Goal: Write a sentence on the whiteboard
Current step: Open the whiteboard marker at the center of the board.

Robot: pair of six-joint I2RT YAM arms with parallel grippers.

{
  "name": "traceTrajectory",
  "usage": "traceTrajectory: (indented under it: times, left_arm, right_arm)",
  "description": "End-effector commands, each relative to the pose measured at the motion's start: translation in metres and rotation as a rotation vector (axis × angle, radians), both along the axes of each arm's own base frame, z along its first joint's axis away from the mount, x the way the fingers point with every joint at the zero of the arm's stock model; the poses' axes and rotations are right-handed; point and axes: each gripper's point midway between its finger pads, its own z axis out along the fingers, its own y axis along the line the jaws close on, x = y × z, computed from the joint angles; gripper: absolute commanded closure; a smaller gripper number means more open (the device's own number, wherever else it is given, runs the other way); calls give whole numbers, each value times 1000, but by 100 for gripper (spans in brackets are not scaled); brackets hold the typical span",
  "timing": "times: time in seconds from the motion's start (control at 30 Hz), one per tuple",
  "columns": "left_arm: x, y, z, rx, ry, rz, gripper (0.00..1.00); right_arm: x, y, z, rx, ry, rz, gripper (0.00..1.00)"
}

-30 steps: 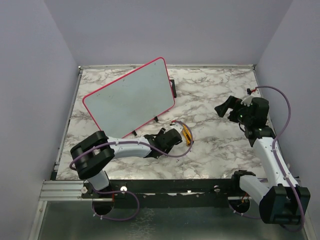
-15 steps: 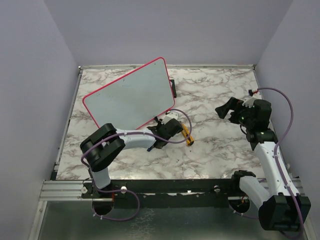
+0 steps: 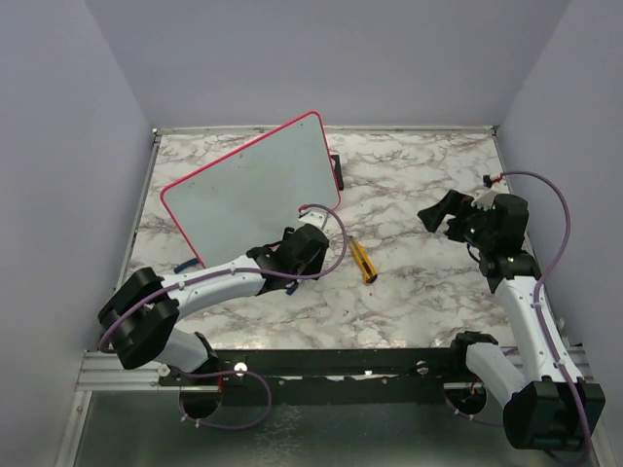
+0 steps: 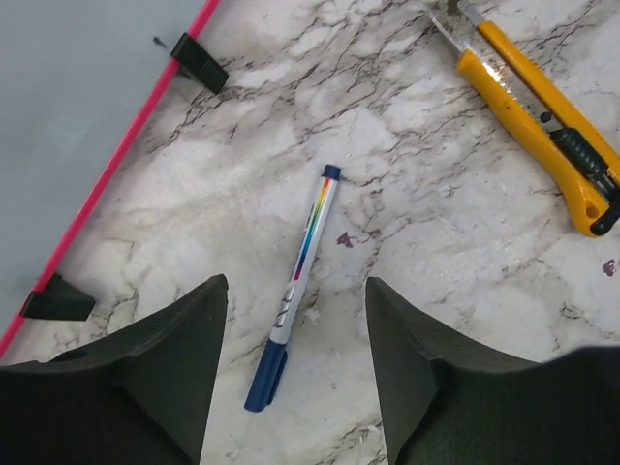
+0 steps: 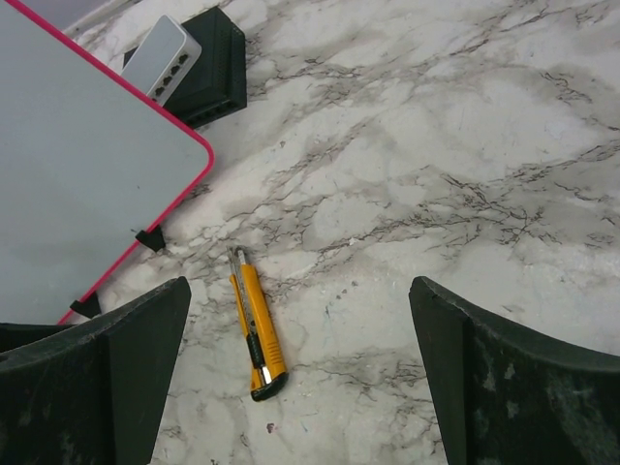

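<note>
Hovering low over the marble tabletop (image 3: pixel 419 282), the left pincer (image 4: pixel 295 282) has its two dark fingers spread apart, clamped on nothing. A marker pen (image 4: pixel 303 262) lies flat on the marble under the gap; white barrel, rainbow stripe, blue cap at the end nearest the wrist. It sits closer to the left finger than the right, touching neither as far as the wrist view shows. The whiteboard (image 3: pixel 253 190) is ahead and to the left of this pincer, its red-pink edge running diagonally, two small black feet along that edge resting on the marble. Board face reads plain pale grey in every view. A yellow utility knife (image 4: pixel 542 107) lies ahead and to the right of the pincer, well apart from the pen, with a short length of blade showing at its far end. The right pincer (image 5: pixel 300 291) is raised above the table, fingers wide apart and holding nothing. From it the knife lies below, towards its left finger; the board's rounded corner is further off to the left. Beyond that corner sits a small grey block (image 5: pixel 163 53) on a black tray (image 5: pixel 215 73).
</note>
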Motion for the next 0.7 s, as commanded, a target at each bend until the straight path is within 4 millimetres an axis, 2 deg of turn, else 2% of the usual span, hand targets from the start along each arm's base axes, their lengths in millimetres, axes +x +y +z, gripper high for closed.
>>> traceTrajectory:
  times: [0.0,0.17,0.27,0.67]
  left_arm:
    - [-31,27,-20,44,136,-22,42]
    - [-41,39,-34,91,180,-28,47]
    - [-42,43,-41,118,188,-31,56]
    - [-49,45,-65,178,256,-54,60]
  right_arm:
    - [-3,7,7,20,-12,36,2]
    - [-2,8,5,29,0,36,3]
    - [-2,9,4,34,5,39,4]
    - [-2,8,2,26,15,38,4]
